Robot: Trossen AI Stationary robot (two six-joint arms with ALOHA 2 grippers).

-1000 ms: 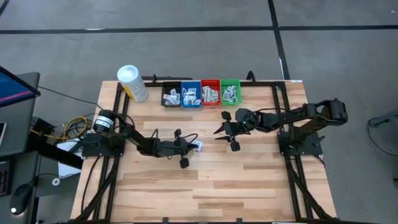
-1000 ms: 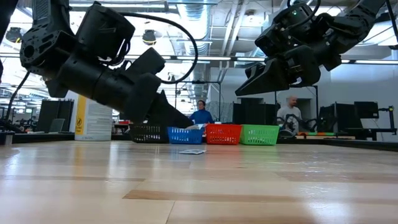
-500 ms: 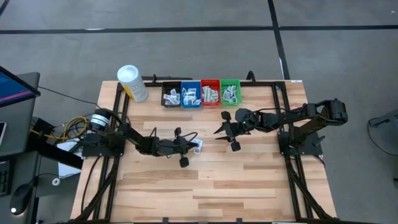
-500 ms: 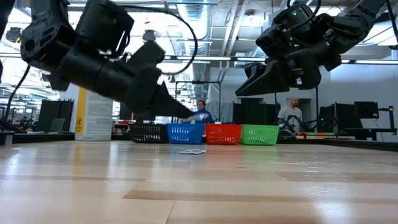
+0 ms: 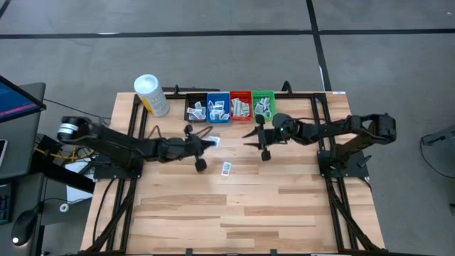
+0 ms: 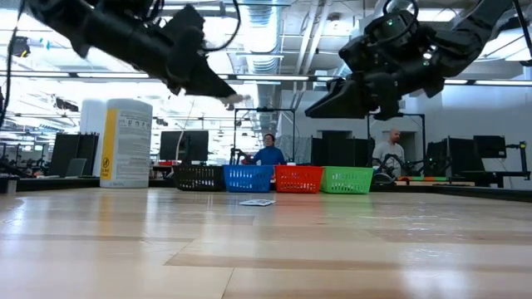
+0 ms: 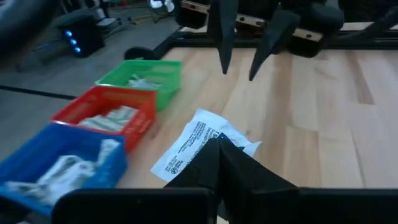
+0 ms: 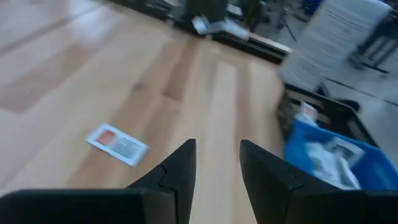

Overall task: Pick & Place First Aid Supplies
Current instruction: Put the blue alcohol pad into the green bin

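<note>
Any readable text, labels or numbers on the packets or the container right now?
Held packet: lines of dark print, too blurred to read.
Packet on the table: red and pale patches, no legible words.
Container: yellow label with small dark print, too small to read.
Bins: no markings visible.
Nothing can be quoted.

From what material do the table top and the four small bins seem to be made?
Table top: probably wood, pale planks with visible grain and a light sheen in the low view. Bins, black, blue, red and green: likely plastic, with bright even colour and lattice walls pierced by small openings.
</note>
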